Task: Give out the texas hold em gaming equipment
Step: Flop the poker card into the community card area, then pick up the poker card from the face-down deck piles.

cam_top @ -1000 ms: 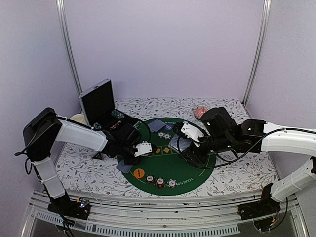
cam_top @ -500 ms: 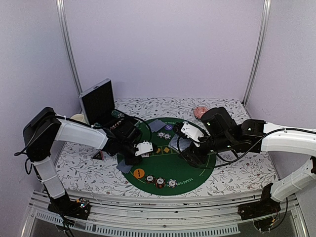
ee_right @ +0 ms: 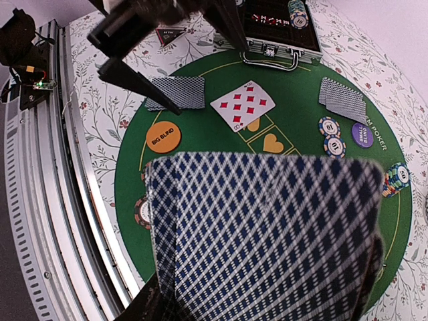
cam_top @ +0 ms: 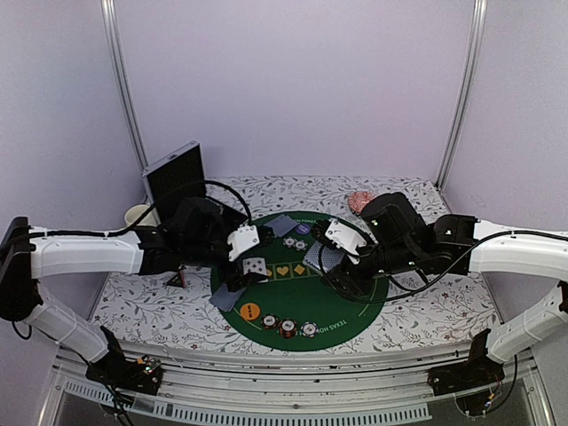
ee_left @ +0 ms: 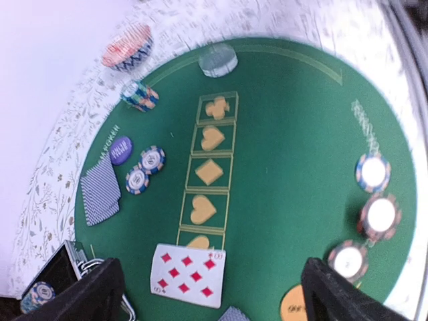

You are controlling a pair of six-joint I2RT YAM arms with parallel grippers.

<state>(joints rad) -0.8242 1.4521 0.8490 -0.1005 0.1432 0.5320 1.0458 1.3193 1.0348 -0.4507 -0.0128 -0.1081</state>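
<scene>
An eight of diamonds [ee_left: 187,274] lies face up on the green mat [cam_top: 355,311], at the near end of the printed suit boxes. My left gripper [cam_top: 237,263] hangs open just above it, its dark fingers [ee_left: 100,294] wide on either side and holding nothing. My right gripper [cam_top: 342,269] is shut on the deck of blue-backed cards [ee_right: 267,234], held over the mat's right half. Face-down card pairs [ee_right: 175,92] [ee_right: 342,99] lie on the mat. The orange disc [ee_right: 163,136], purple disc [ee_right: 362,134] and several chips [ee_left: 372,172] also rest on it.
An open chip case [cam_top: 177,182] stands at the back left, a white mug [cam_top: 138,215] beside it. A pink patterned dish [cam_top: 361,201] sits at the back right of the mat. A dark triangular marker [ee_right: 170,33] lies on the floral cloth near the case.
My left gripper has opened and let the eight of diamonds go onto the mat, then drawn back to the left. The right arm with the deck has not moved.
</scene>
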